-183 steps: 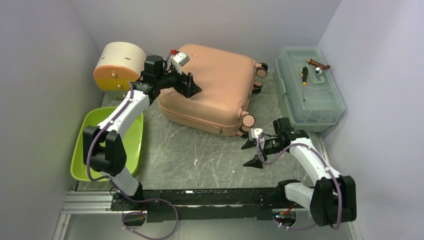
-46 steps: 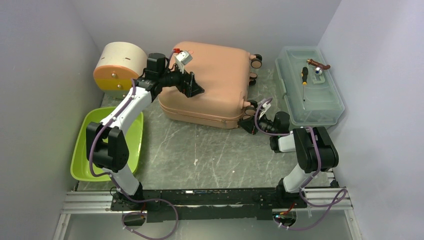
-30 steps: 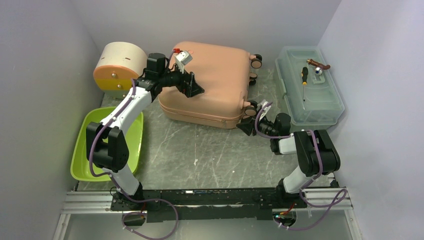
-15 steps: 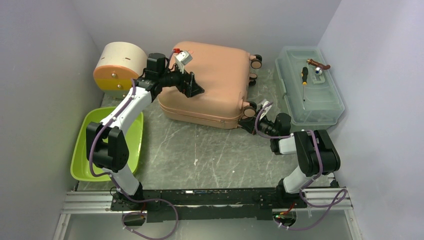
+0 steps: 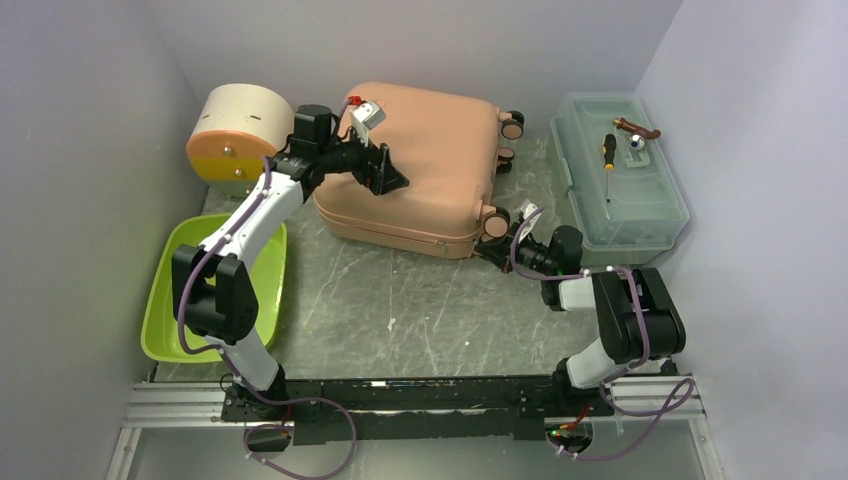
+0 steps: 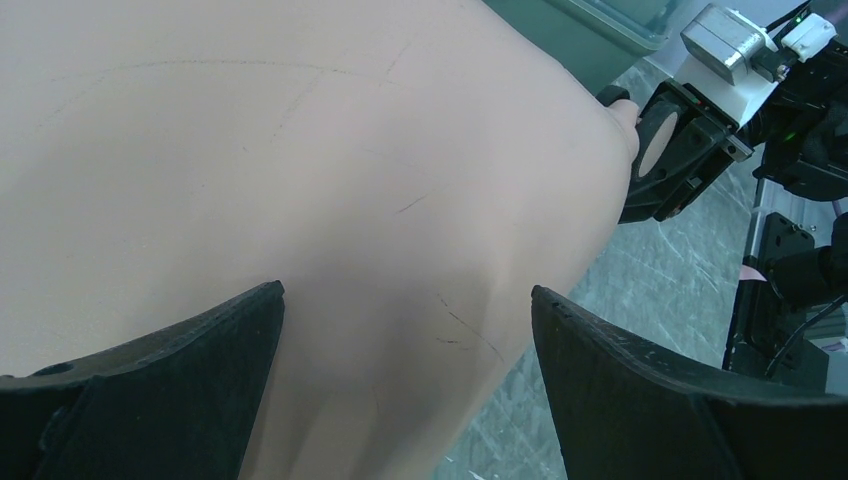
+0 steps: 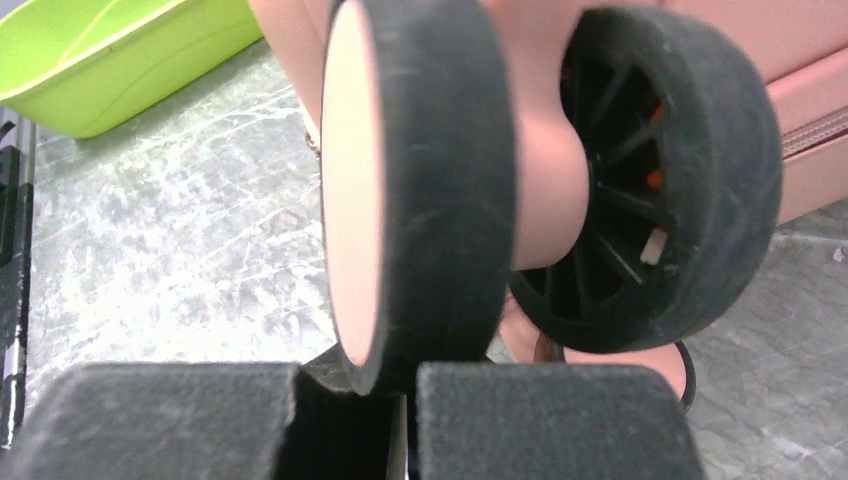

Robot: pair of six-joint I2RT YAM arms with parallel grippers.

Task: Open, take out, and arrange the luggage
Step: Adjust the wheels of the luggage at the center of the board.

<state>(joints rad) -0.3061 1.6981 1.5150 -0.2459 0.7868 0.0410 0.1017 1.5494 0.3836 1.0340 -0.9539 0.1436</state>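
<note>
The salmon-pink luggage [image 5: 440, 170] lies flat and closed at the back of the table, its wheels facing right. My left gripper [image 5: 385, 170] hovers open over its top shell [image 6: 300, 150], both fingers spread wide with nothing between them [image 6: 405, 295]. My right gripper [image 5: 490, 250] sits low at the near right corner wheel [image 5: 493, 224]. In the right wrist view its pads [image 7: 550, 420] stand shut [image 7: 357, 385], and the dark rim of that wheel [image 7: 420, 180] dips just over the tips. What lies between the pads is hidden. A second wheel [image 7: 670, 190] is beside it.
A cream round box with orange drawers [image 5: 235, 130] stands left of the luggage. A green tray [image 5: 200, 290] lies at the near left. A translucent toolbox [image 5: 620, 180] with a screwdriver [image 5: 607, 160] on its lid stands at the right wall.
My right gripper has closed at the luggage's near right wheel. That corner of the luggage has shifted slightly farther back and to the left. The left arm has stayed put.
</note>
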